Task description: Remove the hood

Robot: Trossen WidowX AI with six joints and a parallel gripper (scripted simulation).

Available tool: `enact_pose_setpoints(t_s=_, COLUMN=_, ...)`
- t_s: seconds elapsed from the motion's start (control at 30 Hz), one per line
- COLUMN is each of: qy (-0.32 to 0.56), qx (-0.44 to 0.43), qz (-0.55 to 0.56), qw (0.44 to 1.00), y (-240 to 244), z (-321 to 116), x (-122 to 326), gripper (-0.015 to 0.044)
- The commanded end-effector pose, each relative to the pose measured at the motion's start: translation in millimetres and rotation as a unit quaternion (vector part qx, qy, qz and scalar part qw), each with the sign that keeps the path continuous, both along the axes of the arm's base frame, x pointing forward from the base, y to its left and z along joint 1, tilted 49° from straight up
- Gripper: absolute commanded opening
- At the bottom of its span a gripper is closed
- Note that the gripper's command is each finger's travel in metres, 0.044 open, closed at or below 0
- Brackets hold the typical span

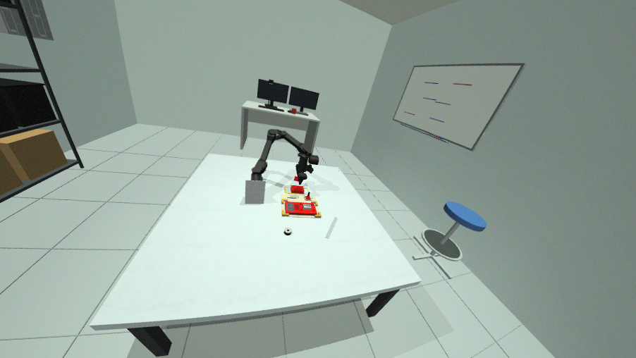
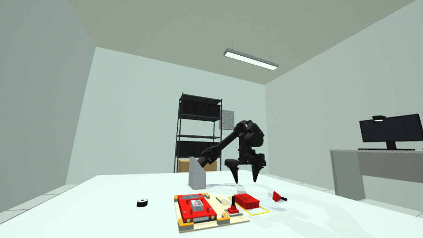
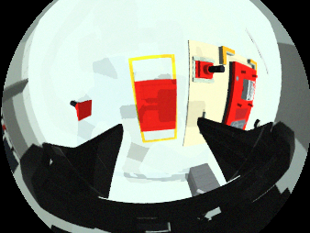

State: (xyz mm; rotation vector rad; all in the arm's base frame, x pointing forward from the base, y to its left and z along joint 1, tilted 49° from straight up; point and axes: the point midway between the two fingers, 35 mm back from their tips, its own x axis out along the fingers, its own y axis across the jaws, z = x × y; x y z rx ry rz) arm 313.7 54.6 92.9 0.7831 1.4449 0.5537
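Observation:
The red hood (image 1: 297, 189) (image 2: 247, 201) (image 3: 156, 110) lies flat on the table within the yellow outline of the marked area (image 2: 260, 212) (image 3: 152, 57). In the wrist view its sides come close to the long yellow lines, and bare table shows at both ends. My gripper (image 1: 300, 182) (image 2: 245, 182) (image 3: 161, 124) is open and empty, raised above the table and clear of the hood. The red toy car (image 1: 295, 212) (image 2: 184, 205) (image 3: 234, 92) sits between orange corner brackets with its grey engine block (image 2: 196, 204) uncovered.
A cream board (image 2: 236, 219) (image 3: 194, 92) carries the car and an upright black-handled red piece (image 2: 233, 209) (image 3: 204, 70). Another red piece (image 1: 296, 178) (image 2: 275, 196) (image 3: 83, 110) lies tipped on the table. A grey block (image 1: 254, 192) (image 2: 196, 177) (image 3: 205, 178) stands near the arm's base.

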Motion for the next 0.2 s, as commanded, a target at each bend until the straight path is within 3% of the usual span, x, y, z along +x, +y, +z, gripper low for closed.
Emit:
enact_pose_setpoints(t_s=0.0, qy=-0.001, qx=0.001, qz=0.001, qw=1.0, y=0.2, z=0.4, x=-0.2, gripper=0.044)
enact_pose_setpoints(t_s=0.17, qy=-0.001, qx=0.001, qz=0.001, qw=1.0, y=0.2, z=0.4, x=-0.2, gripper=0.044)
